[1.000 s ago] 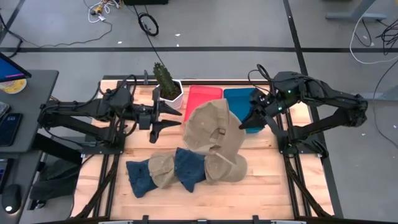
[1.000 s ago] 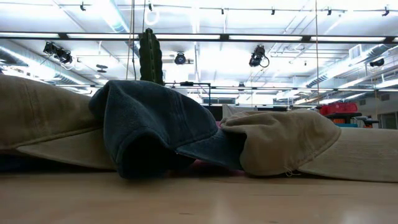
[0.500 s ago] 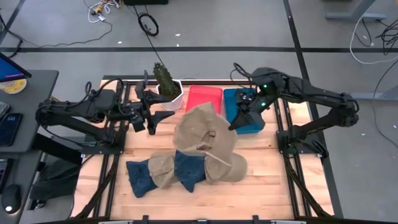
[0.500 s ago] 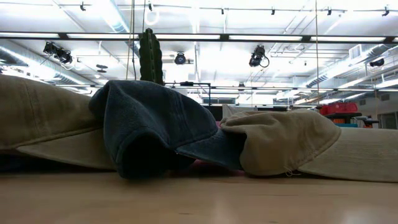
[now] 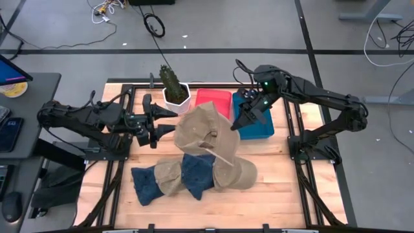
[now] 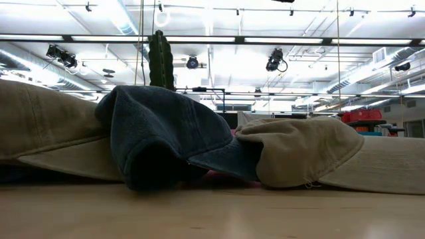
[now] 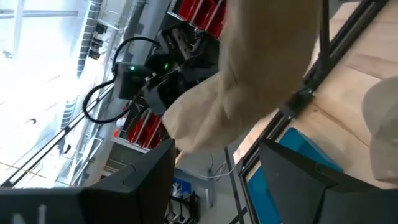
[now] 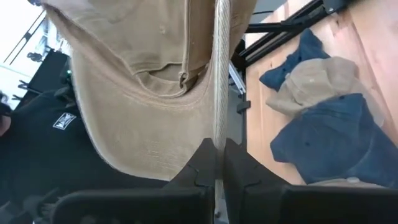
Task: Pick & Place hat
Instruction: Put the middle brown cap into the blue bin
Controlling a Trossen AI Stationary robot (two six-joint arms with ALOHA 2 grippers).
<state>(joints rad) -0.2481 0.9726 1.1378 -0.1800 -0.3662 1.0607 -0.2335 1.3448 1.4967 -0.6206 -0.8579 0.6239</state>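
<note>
A tan cap (image 5: 206, 136) hangs from my right gripper (image 5: 235, 124), which is shut on it above the table's middle. In the right wrist view the cap's crown (image 8: 146, 81) and its brim, seen edge-on, fill the picture above that gripper (image 8: 217, 148). My left gripper (image 5: 169, 122) is open, level and just left of the cap, touching nothing. In the left wrist view the cap (image 7: 249, 81) hangs ahead of that gripper (image 7: 217, 180). Several blue and tan caps (image 5: 194, 176) lie in a row near the table's near edge, also seen in the low view (image 6: 159, 133). My right gripper pinches the tan cap by the edge of its brim (image 8: 218, 127) between its two shut fingers (image 8: 202, 163). It comes from the table's right, slanting down. The cap is lifted clear and hangs from the fingers toward the left, over the far side of the row of caps.
A cactus in a white pot (image 5: 173, 89) stands at the far edge, close to my left gripper. A red bin (image 5: 213, 99) and a blue bin (image 5: 257, 120) sit beside it under my right arm. Black frame rails (image 5: 116, 162) run along both sides.
My right gripper has carried the tan cap toward the table's left and slightly toward the far edge, staying shut on the brim. The cap has swung along with it and now hangs closer to the cactus. My left gripper has drawn back a little toward the left, still open.
</note>
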